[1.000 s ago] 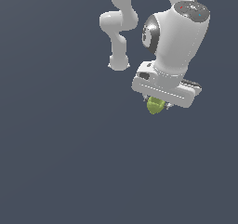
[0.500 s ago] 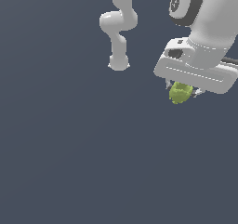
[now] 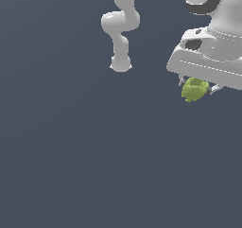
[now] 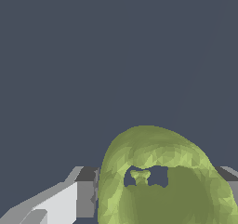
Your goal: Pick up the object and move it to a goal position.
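Note:
The object is a small yellow-green lumpy item with a hollow centre. It hangs under my white gripper at the exterior view's right, held above the dark floor. The gripper is shut on it. In the wrist view the object fills the space between the grey fingers, the left one's tip showing plainly beside it.
The arm's white base and lower links stand at the back middle of the exterior view. The plain dark grey floor lies all around. No goal marker shows.
The gripper has carried the object toward the exterior view's right and closer to the camera, and looks larger now. It stays shut on the object.

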